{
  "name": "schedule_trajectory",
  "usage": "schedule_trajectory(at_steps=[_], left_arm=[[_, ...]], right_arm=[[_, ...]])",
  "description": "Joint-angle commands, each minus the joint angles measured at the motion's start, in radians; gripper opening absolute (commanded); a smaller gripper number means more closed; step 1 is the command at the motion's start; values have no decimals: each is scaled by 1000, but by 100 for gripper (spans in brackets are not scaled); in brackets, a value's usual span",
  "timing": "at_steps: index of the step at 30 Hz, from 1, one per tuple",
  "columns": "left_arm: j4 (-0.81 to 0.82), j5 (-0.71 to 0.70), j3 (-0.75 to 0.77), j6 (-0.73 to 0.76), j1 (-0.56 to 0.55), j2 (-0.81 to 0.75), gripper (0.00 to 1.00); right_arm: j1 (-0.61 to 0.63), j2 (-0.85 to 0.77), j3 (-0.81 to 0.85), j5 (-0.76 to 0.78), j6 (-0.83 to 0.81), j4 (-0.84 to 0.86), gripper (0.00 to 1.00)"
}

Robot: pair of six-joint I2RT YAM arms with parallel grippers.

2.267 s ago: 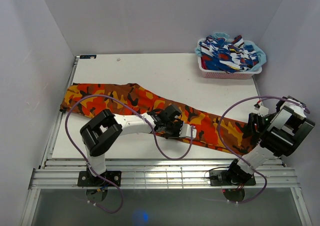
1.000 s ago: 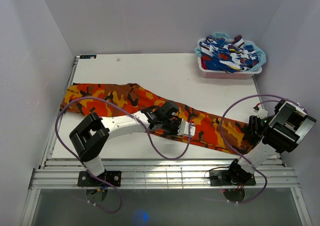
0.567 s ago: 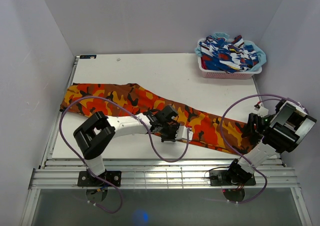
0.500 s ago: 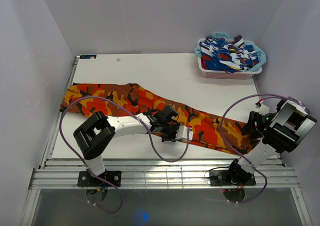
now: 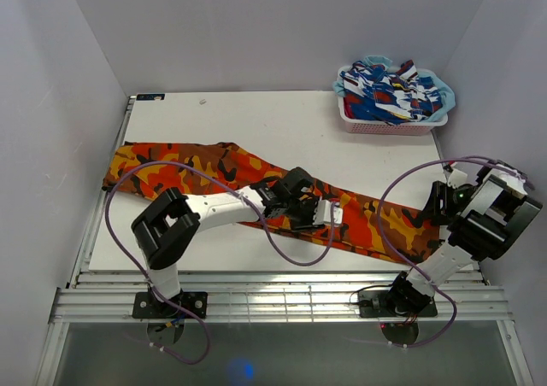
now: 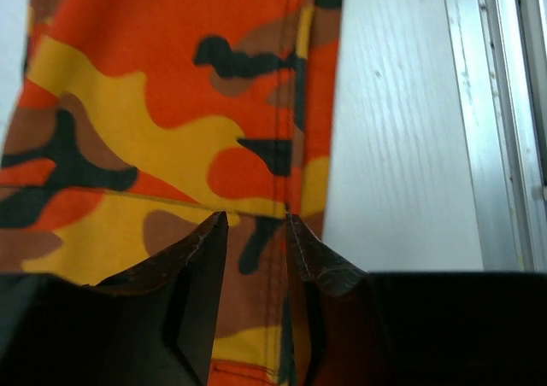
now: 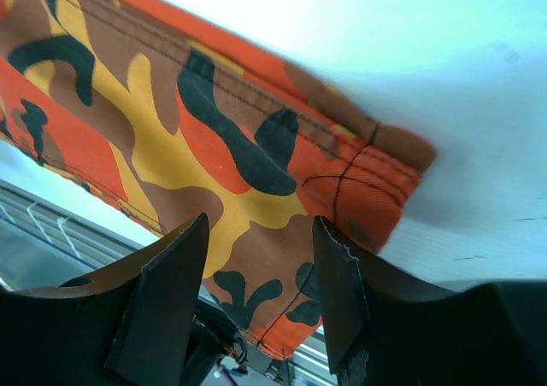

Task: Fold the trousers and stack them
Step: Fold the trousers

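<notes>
Top external, left end effector pinching trousers

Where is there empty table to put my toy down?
The biggest bare patch of table is behind the trousers, left of the basket. A smaller strip lies between the trousers and the near edge, on the left. It is crowded around the left gripper and the right gripper.

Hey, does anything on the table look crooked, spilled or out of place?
The trousers lie askew, slanting from the left side toward the near right corner of the table. Nothing looks spilled or torn.
</notes>
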Motion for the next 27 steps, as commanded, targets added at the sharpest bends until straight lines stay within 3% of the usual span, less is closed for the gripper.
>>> schedule_trajectory(at_steps=[1, 6, 13, 27], left_arm=[[40, 50, 71, -35, -7, 40, 43], [36, 56, 73, -6, -7, 76, 36], [45, 36, 76, 2, -16, 83, 42], [146, -73, 87, 34, -113, 128, 43]], right_arm=[[5, 7, -57, 28, 5, 26, 58], [5, 4, -73, 42, 2, 35, 58], [5, 16, -70, 65, -6, 35, 58], [5, 23, -86, 77, -1, 50, 58]])
